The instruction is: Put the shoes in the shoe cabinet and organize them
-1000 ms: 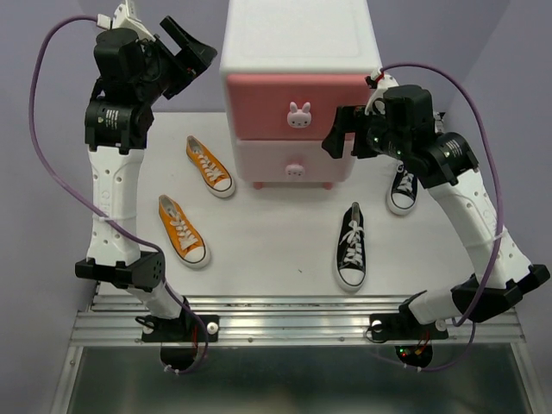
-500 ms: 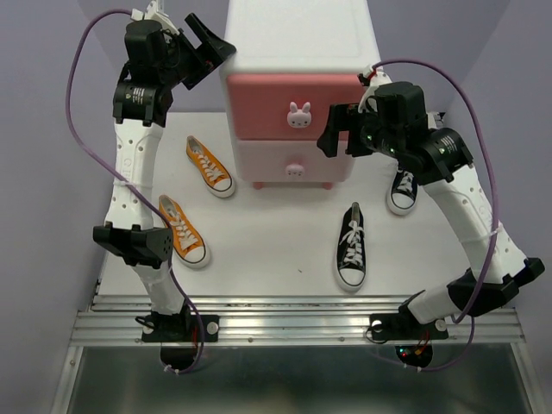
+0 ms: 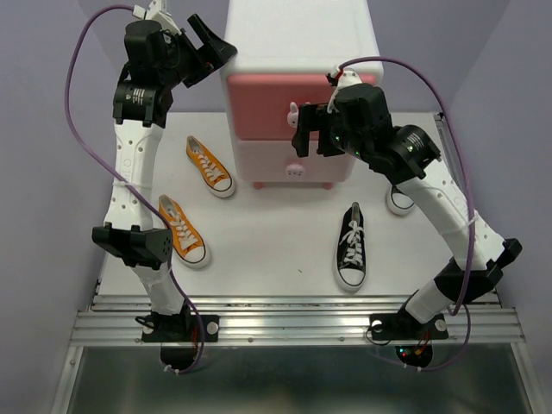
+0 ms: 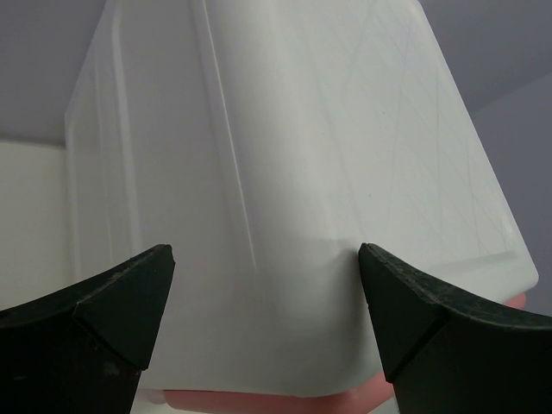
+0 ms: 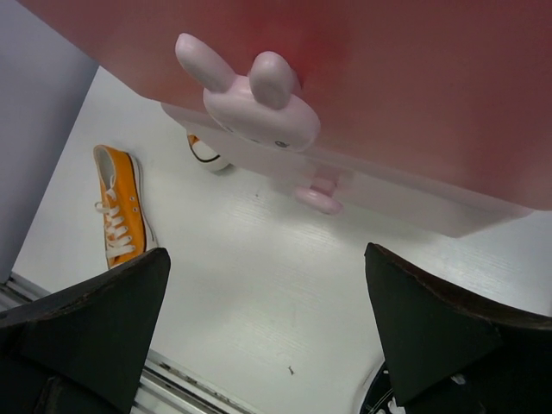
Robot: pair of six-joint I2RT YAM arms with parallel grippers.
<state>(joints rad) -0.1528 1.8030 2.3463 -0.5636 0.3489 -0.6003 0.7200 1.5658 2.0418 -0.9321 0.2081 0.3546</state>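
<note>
1. Since half a second ago, the right arm has swung left. Its tool (image 5: 266, 257) was in front of the right part of the small white plastic shoe cabinet (image 3: 293, 34) and now sits nearer the middle of the darker pink upper drawer (image 3: 259, 95).
2. The left arm has kept its pose over that half second. A full second ago it stood farther left and nearer.
3. The shoes have not moved and both drawers have stayed shut.
4. The right tool is spread wide and holds nothing. In its wrist view the pale pink bunny-shaped knob (image 5: 254, 90) lies just ahead of the gap between the fingers, and we see no contact.
5. The left tool (image 4: 266, 252) is also spread wide and empty. It is up at the cabinet's top left edge, and we cannot tell whether a finger touches it.
6. The cabinet stands at the far middle of the white desk (image 3: 259, 233), with the pale pink lower drawer (image 3: 267, 159) under the upper one.
7. Two orange canvas sneakers (image 3: 210, 166) (image 3: 182, 230) lie left of the cabinet.
8. One black canvas sneaker (image 3: 352, 246) lies near and right of centre. The other black sneaker (image 3: 398, 200) is partly hidden behind the right arm.
</note>
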